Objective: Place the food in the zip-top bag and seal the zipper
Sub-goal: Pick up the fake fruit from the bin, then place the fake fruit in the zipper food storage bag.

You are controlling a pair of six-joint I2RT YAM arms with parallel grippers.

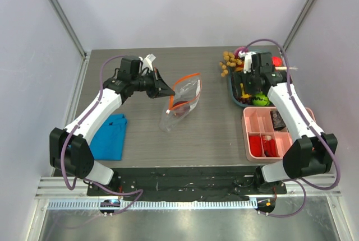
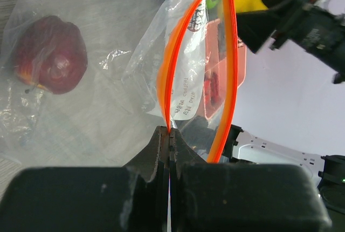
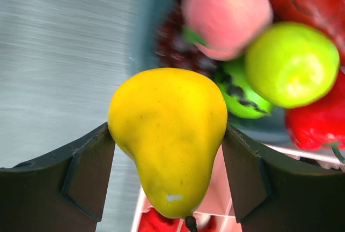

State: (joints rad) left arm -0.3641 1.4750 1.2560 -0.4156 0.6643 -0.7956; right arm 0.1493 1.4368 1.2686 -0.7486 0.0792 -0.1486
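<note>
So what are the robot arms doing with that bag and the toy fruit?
The left claw pinches the zipper edge of the zip-top bag, holding its mouth open. One dark red fruit is already inside. The right claw grips a yellow pear by the fruit tray; it isn't in the bag yet.

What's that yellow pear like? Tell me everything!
The yellow pear looks like smooth, shiny plastic with tiny dark specks and a small white scuff. Its fat end points up in the right wrist view, its dark stem down. The right gripper squeezes it, one black finger on each side. Nothing else visibly touches it.
</note>
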